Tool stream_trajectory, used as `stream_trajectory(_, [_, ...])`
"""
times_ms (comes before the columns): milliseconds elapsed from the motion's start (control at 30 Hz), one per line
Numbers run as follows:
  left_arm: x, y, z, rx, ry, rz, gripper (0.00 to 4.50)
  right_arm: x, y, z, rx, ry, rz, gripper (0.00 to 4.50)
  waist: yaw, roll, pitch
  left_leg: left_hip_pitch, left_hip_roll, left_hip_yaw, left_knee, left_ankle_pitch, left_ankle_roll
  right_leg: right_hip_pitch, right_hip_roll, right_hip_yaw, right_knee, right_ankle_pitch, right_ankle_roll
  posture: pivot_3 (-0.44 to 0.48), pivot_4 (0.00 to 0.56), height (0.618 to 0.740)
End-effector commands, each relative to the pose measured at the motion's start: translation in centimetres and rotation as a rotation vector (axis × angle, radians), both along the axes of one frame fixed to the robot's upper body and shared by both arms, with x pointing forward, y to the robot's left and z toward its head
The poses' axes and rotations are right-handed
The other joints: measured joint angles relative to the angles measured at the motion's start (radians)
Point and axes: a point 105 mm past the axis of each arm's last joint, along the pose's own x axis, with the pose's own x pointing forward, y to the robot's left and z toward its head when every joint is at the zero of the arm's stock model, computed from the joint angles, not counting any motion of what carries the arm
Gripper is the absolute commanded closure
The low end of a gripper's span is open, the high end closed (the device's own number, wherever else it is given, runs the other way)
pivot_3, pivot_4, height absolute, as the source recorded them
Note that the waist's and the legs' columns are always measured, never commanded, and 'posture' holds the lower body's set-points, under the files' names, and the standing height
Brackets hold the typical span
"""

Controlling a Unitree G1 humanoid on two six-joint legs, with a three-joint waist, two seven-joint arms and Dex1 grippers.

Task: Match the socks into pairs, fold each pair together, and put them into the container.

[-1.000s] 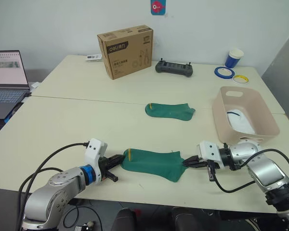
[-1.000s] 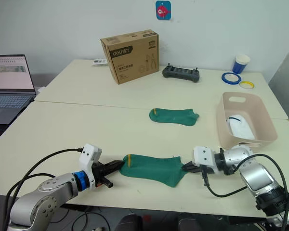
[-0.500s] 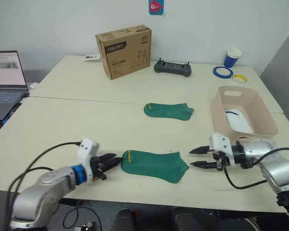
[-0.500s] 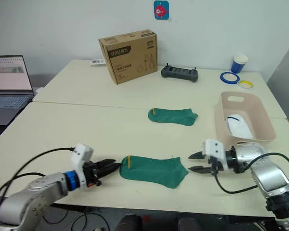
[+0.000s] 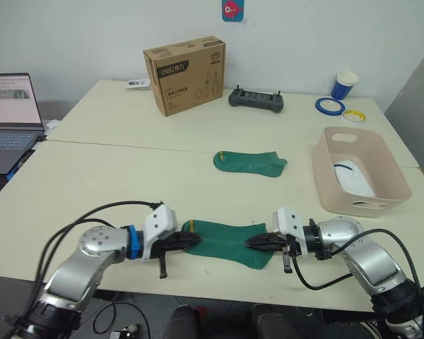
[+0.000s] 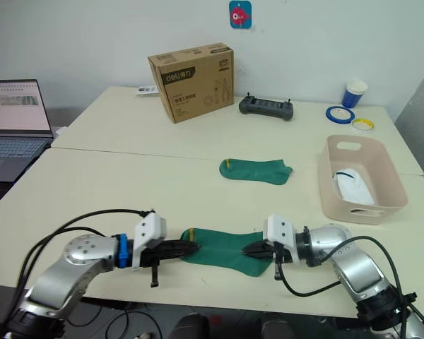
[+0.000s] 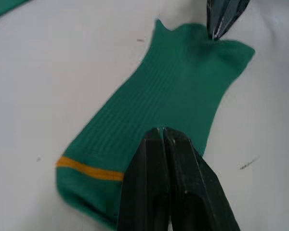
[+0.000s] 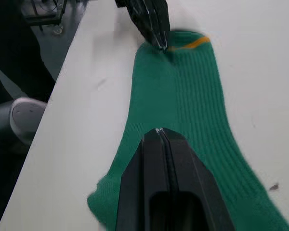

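The near green sock point(image 5: 227, 240) is lying flat at the front edge of the table point(image 5: 92, 176), yellow-marked toe toward the robot's left, open cuff toward its right. Both claws are now shut on top of it: the left claw point(image 5: 189, 240) is over the toe end with its fingers together, and the right claw point(image 5: 258, 242) is over the cuff end likewise. Half a second ago both claws were standing clear of the sock, the right one spread apart; they have since closed in over the fabric. Judged from this, the sock is being smoothed flat on the table.

The second green sock point(image 5: 249, 162) is resting flat farther back, near mid-table, well apart from the first. The pink basin point(image 5: 392, 174) is sitting at the robot's right, already holding a white sock point(image 5: 350, 178).

Farther back are standing a cardboard box point(image 5: 184, 75), a black controller point(image 5: 256, 99), a blue cup point(image 5: 345, 85) and two tape rolls point(image 5: 330, 106). A laptop point(image 5: 10, 120) is sitting at the far left. Nothing is lying between the two green socks.
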Motion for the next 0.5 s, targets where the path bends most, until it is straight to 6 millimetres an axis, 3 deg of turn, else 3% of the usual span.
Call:
stream_trajectory(33, [0.2, 0.5, -0.8, 0.056, -0.007, -0.014, 4.45, -0.1, -1.1, -0.7, -0.052, -0.028, 0.010, 4.50, 0.000, 0.000, 0.000, 0.000, 0.000, 0.000, 0.000, 0.000, 0.000, 0.000, 0.000, 0.000, 0.000, 0.000, 0.000, 0.000, 0.150, 0.740])
stream_trajectory(233, [0.5, 1.7, -1.5, 0.064, 0.022, 0.048, 4.45, -0.3, -3.6, -1.9, -0.131, -0.029, -0.010, 4.50, 0.000, 0.000, 0.000, 0.001, 0.000, 0.000, 0.000, 0.000, 0.000, 0.001, 0.000, 0.000, 0.001, 0.000, 0.000, 0.000, 0.150, 0.740])
stream_trajectory(367, [0.5, 1.7, 0.5, -0.012, 0.016, 0.048, 4.45, -0.5, -4.6, -0.7, -0.130, -0.036, -0.010, 4.50, 0.000, 0.000, 0.000, 0.002, 0.000, 0.000, 0.001, 0.000, 0.000, 0.001, 0.000, 0.001, 0.001, 0.000, 0.000, 0.000, 0.150, 0.740])
stream_trajectory(500, [0.9, 1.3, 2.1, -0.065, 0.002, 0.044, 4.45, -0.2, -3.9, 1.0, -0.064, -0.054, -0.009, 4.50, 0.000, 0.000, 0.000, 0.002, 0.000, 0.000, 0.001, 0.000, 0.000, 0.001, 0.000, 0.000, 0.001, 0.000, 0.001, 0.000, 0.150, 0.740])
